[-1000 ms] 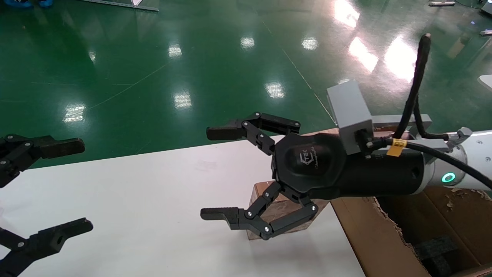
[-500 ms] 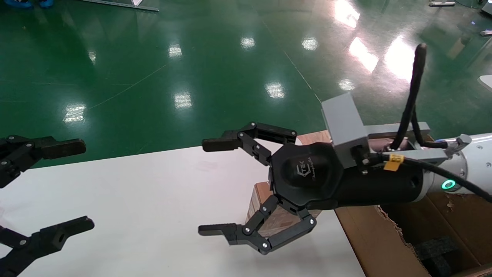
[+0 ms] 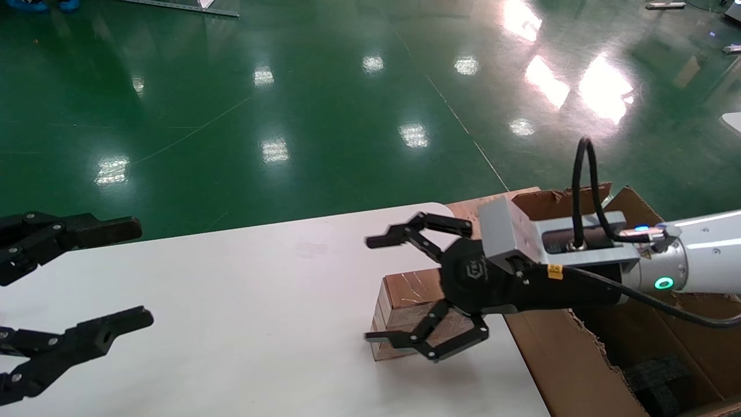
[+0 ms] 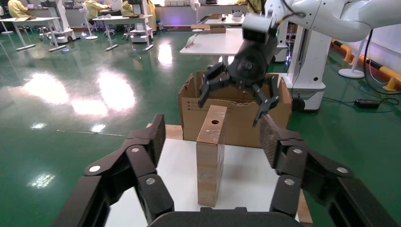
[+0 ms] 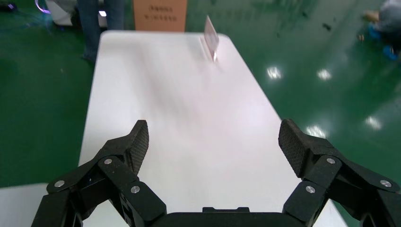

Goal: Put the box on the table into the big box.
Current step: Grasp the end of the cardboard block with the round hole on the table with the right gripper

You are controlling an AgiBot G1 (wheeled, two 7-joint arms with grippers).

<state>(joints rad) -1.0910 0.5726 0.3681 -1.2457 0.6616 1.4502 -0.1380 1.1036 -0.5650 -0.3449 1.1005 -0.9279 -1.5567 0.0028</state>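
Observation:
The box (image 3: 405, 298), small and brown with a round hole in its upward face (image 4: 215, 122), stands on the white table (image 3: 231, 301) near its right edge. My right gripper (image 3: 375, 288) is open just above the box, one finger on each side and neither touching it. The left wrist view shows that gripper (image 4: 231, 111) over the box's far end. The big box (image 3: 556, 359), a torn brown carton, stands right of the table. My left gripper (image 3: 139, 272) hangs open over the table's left end, facing the box (image 4: 210, 156) from a distance. The box is out of the right wrist view.
Black foam blocks (image 3: 660, 370) lie inside the big box. A brown wooden board (image 3: 466, 205) shows at the table's far right corner. In the right wrist view a small card (image 5: 211, 40) stands at the table's far end, with another carton (image 5: 160, 14) beyond it. Green floor lies all round.
My right gripper has dropped toward the table and drawn back to the right, still open, now level with the box. The left gripper has shifted only slightly.

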